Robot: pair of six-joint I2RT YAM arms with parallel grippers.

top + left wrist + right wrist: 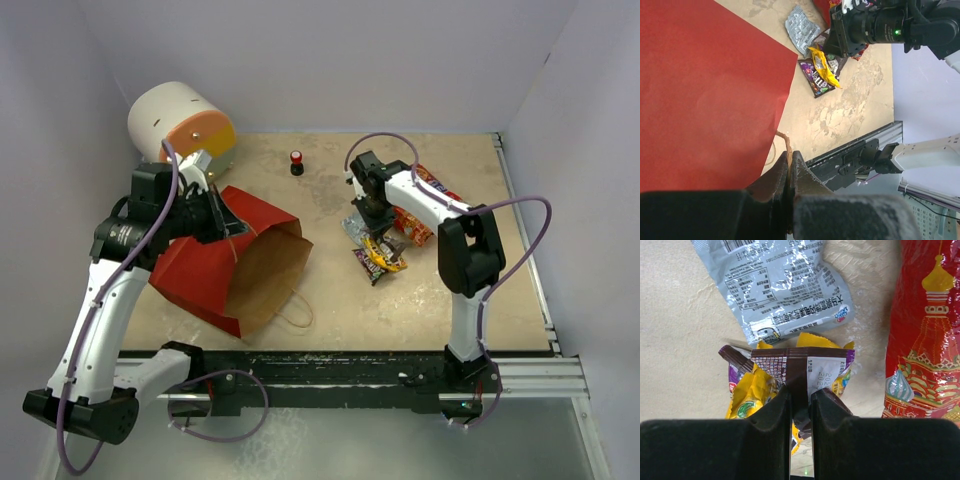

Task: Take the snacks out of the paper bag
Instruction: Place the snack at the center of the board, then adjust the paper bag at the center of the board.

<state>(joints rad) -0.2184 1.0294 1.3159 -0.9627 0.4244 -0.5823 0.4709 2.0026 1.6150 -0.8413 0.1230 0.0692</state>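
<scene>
The paper bag point(215, 270) lies on its side at the left, red outside, its brown mouth point(270, 275) facing right. My left gripper point(232, 230) point(790, 152) is shut on the bag's twine handle point(784, 142) at the upper rim. To the right of the bag lie the snacks: a silver packet point(785, 285), a yellow packet point(752, 392), a purple-brown packet point(810, 367) and the red chip bag point(925, 335) point(425, 215), which the right arm partly covers. My right gripper point(378, 232) point(801, 392) is shut on the purple-brown packet's edge, just above the pile.
A white cylinder with an orange-yellow face point(180, 125) stands at the back left, behind the paper bag. A small red-and-black knob point(297, 161) sits at the back centre. A loose twine loop point(295, 318) lies by the bag's mouth. A black rail point(400, 365) runs along the near edge.
</scene>
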